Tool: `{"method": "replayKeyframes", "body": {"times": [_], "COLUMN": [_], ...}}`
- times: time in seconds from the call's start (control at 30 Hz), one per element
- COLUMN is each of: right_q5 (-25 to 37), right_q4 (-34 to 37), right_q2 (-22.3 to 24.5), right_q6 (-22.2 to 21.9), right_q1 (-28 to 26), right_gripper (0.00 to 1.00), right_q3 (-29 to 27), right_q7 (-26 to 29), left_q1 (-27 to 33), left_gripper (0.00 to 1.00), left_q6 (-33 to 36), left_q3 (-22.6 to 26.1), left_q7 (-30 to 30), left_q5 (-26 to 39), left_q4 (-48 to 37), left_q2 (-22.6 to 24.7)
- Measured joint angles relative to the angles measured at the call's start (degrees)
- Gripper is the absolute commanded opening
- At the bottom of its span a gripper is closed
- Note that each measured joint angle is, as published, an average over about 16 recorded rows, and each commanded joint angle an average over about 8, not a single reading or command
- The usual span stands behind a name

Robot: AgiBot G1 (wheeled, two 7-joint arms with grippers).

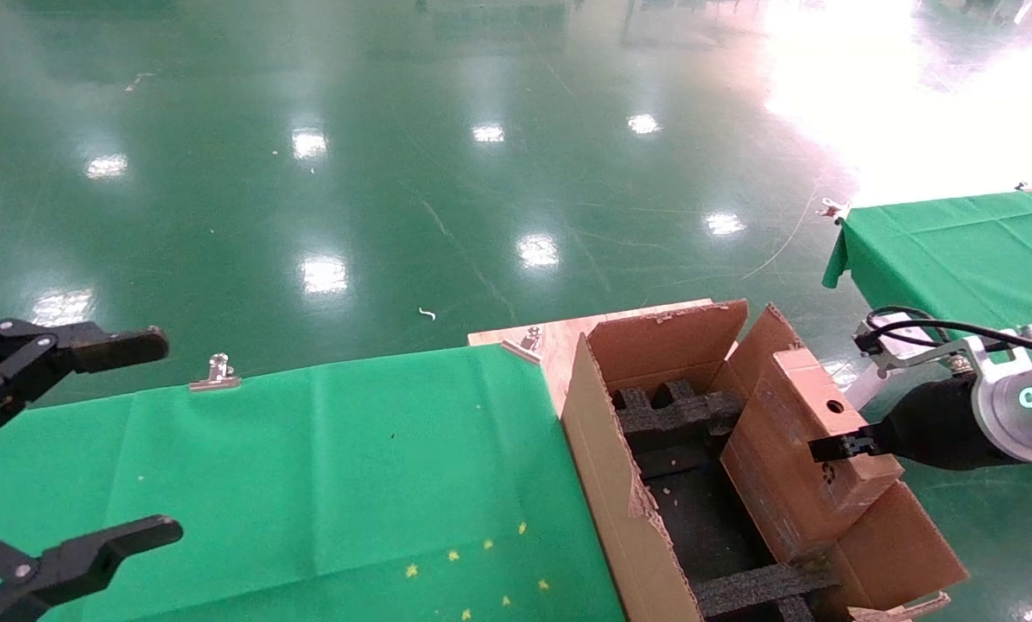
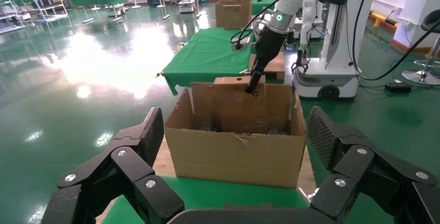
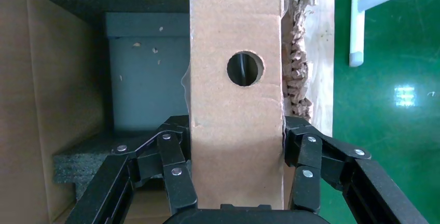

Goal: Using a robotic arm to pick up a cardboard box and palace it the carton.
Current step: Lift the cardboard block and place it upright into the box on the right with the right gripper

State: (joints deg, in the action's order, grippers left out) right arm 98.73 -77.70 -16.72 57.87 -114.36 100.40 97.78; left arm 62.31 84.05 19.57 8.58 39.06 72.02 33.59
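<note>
My right gripper (image 1: 835, 449), on the white arm with the teal ring light (image 1: 1031, 398), is shut on the small brown cardboard box (image 1: 813, 449). The box has one round hole (image 3: 245, 68) in its face and stands tilted inside the right part of the large carton (image 1: 619, 492). The carton is open, with ragged flaps and black foam inserts (image 1: 671, 410) inside. In the right wrist view the fingers (image 3: 174, 154) press both sides of the box (image 3: 236, 105). My left gripper (image 1: 92, 449) is open and empty, over the green table at the left.
The carton stands on a wooden board (image 1: 559, 345) at the right end of the table with the green cloth (image 1: 326, 484), held by metal clips (image 1: 215, 373). A second green-covered table (image 1: 956, 250) stands at the far right. Glossy green floor lies beyond.
</note>
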Motion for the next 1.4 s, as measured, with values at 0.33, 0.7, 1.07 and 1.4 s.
{"method": "replayKeyframes", "body": {"times": [0.33,0.7,1.07,1.4], "right_q5": [6.3,13.1,16.8,20.7], "right_q4": [0.0,-0.2,-0.1,0.2], "right_q2": [-0.9,-2.7,-4.7,-7.1], "right_q6": [-3.2,-6.8,-9.4,-12.5], "right_q1": [1.3,3.8,7.1,11.1], "right_gripper": [0.0,0.0,0.0,0.0], "right_q3": [0.9,2.0,3.3,4.4], "right_q7": [5.0,11.8,16.7,22.0], "left_q1": [0.0,0.0,0.0,0.0], "left_gripper": [1.0,1.0,1.0,1.0], "left_q6": [0.0,0.0,0.0,0.0], "left_q3": [0.0,0.0,0.0,0.0], "left_q7": [0.0,0.0,0.0,0.0], "left_q5": [0.0,0.0,0.0,0.0], "left_q4": [0.0,0.0,0.0,0.0], "left_q2": [0.0,0.0,0.0,0.0]}}
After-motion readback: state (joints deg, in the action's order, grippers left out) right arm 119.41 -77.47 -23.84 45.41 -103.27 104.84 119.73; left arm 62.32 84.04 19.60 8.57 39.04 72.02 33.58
